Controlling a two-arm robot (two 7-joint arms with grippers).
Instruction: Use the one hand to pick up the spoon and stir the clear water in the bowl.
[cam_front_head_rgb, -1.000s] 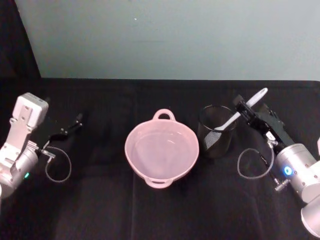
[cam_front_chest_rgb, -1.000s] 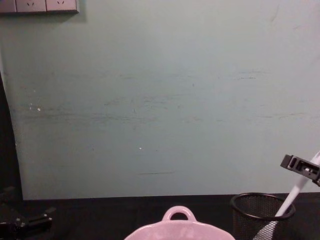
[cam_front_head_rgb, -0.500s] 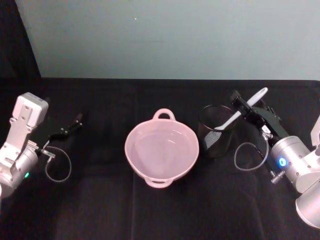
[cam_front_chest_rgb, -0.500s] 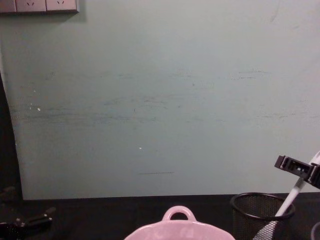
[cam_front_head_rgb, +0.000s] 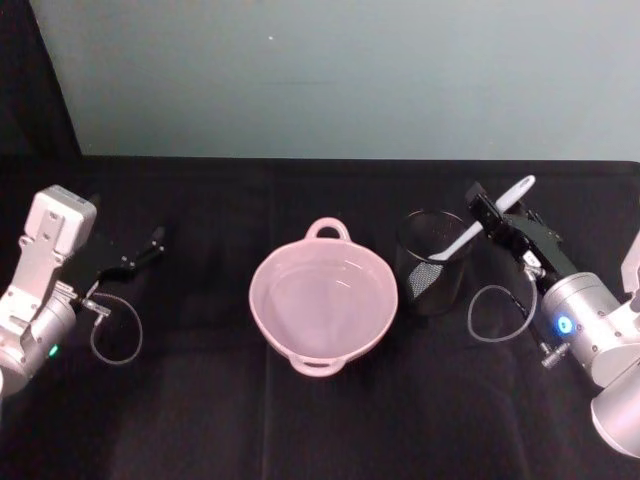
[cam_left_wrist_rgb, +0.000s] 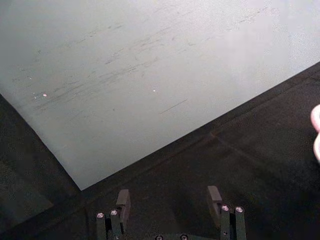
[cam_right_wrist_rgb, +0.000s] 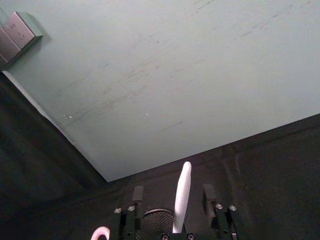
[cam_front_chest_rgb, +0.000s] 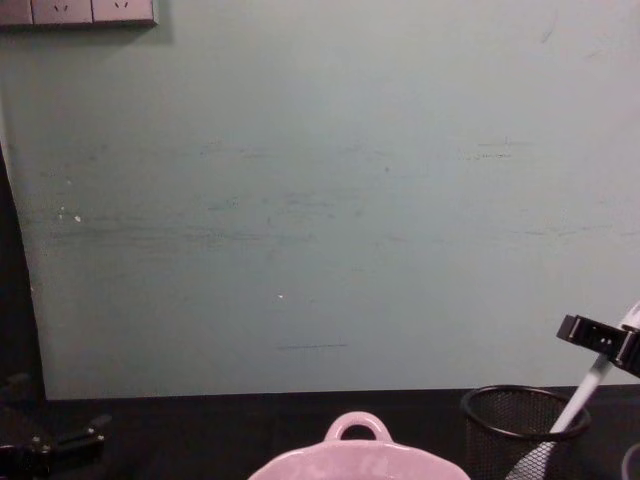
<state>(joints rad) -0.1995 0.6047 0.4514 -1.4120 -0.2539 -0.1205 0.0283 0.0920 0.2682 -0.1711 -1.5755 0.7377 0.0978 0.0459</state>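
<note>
The pale pink bowl (cam_front_head_rgb: 323, 300) holds clear water at the table's middle; its loop handle (cam_front_chest_rgb: 355, 428) faces the wall. Just to its right, the white spoon (cam_front_head_rgb: 478, 222) leans blade-down in a black wire-mesh cup (cam_front_head_rgb: 434, 262), with its handle slanting up and to the right. My right gripper (cam_front_head_rgb: 497, 212) is open, one finger on each side of the spoon's handle (cam_right_wrist_rgb: 182, 192) and a clear gap on both sides. From the chest, its fingers (cam_front_chest_rgb: 585, 330) sit above the cup's rim beside the spoon (cam_front_chest_rgb: 590, 385). At the far left my left gripper (cam_front_head_rgb: 150, 245) is parked, open and holding nothing.
The table is covered by a black cloth (cam_front_head_rgb: 200, 400) that ends at a pale green wall (cam_front_chest_rgb: 320, 200). Wall sockets (cam_front_chest_rgb: 80, 10) sit high on the left. A loop of cable (cam_front_head_rgb: 495, 320) hangs by the right wrist, another (cam_front_head_rgb: 115, 335) by the left.
My right gripper edged left along the spoon's handle, then eased back slightly. The spoon still leans in the mesh cup. The left arm has not moved.
</note>
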